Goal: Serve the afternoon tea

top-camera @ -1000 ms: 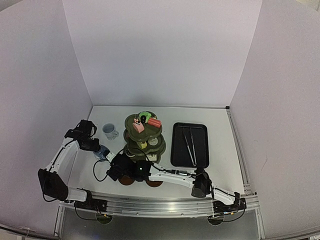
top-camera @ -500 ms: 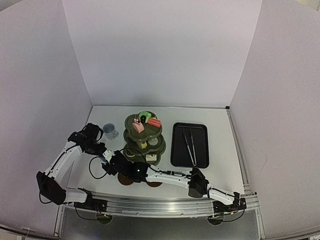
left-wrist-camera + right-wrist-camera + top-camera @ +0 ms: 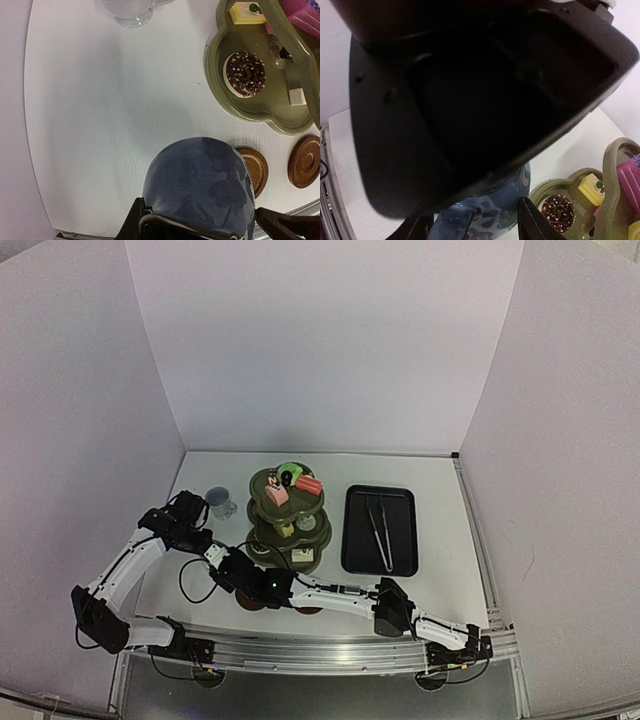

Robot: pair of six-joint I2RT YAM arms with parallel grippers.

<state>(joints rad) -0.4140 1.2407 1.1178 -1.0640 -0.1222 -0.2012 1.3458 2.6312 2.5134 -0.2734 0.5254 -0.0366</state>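
A dark blue patterned cup (image 3: pixel 200 185) hangs above the table with my left gripper (image 3: pixel 200 227) shut on its rim. In the top view this cup (image 3: pixel 211 551) sits between my left gripper (image 3: pixel 203 543) and my right gripper (image 3: pixel 222 568). My right gripper (image 3: pixel 472 222) straddles the cup (image 3: pixel 490 210); its fingers (image 3: pixel 532 222) lie close against the wall, and I cannot tell whether they press it. Two brown coasters (image 3: pixel 254 167) (image 3: pixel 306 161) lie below. The green stand (image 3: pixel 288 515) holds cakes, among them a chocolate doughnut (image 3: pixel 244 74). A second cup (image 3: pixel 220 502) stands at the back left.
A black tray (image 3: pixel 352 540) with metal tongs (image 3: pixel 380 530) lies right of the stand. The left wrist body (image 3: pixel 470 100) fills most of the right wrist view. White walls close in the table on three sides.
My left arm has carried the cup to the right. The right gripper has stayed in about the same place.
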